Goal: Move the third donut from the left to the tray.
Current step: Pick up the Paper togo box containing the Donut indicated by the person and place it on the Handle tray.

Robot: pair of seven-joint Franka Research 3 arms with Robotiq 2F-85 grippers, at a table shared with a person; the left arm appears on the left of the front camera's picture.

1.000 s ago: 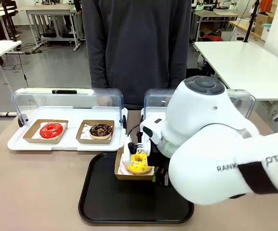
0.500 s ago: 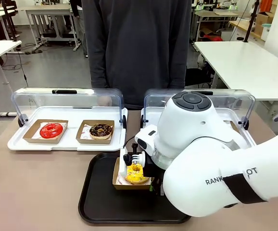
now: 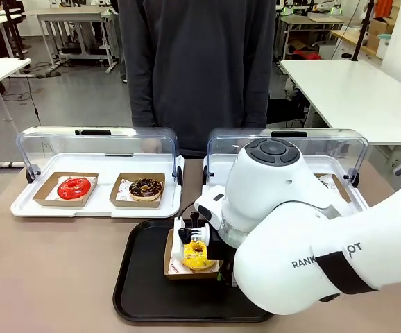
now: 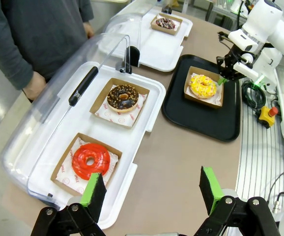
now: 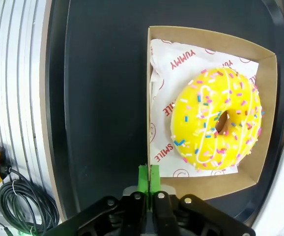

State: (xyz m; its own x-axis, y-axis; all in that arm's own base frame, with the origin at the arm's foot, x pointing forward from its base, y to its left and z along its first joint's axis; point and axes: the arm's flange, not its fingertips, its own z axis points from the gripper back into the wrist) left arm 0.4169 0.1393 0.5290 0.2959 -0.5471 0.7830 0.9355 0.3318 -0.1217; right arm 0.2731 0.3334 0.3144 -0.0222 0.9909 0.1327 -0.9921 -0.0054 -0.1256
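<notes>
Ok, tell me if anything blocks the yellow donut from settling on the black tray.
Nothing visible does. The yellow donut in its cardboard square is over the black tray, whose surface around it is bare. The right hand is shut on the square's wall.

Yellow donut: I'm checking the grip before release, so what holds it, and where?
The right hand is shut on the edge of the cardboard square under the yellow donut, not the donut itself.

White worktables (image 3: 356, 87) stand on a grey floor (image 3: 75, 97).
</notes>
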